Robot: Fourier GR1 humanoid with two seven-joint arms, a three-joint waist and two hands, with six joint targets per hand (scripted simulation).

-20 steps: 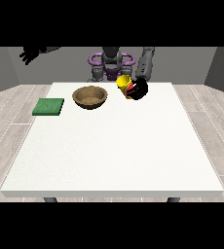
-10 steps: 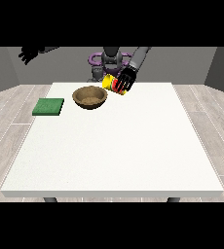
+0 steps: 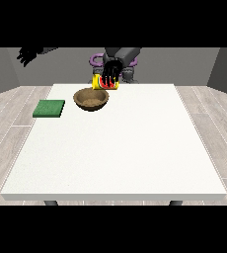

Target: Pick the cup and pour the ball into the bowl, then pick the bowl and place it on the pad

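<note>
A yellow cup (image 3: 98, 82) with a red patch on its outside lies tipped on its side above the far right rim of the brown bowl (image 3: 91, 99). The black hand at the view's right (image 3: 111, 73) has its fingers curled round the cup. I see no ball in this view. The green pad (image 3: 49, 108) lies flat on the table to the left of the bowl. The hand at the view's left (image 3: 26, 55) hangs in the air far off to the left, above and beyond the table's corner, holding nothing.
The white table (image 3: 120, 148) stretches wide towards the camera, with the bowl and pad near its far edge. The robot's purple and grey torso (image 3: 96, 60) stands just behind the far edge.
The hand at the view's right has carried the cup leftward from right of the bowl to just above its rim and tipped it over. The other hand has not moved.
</note>
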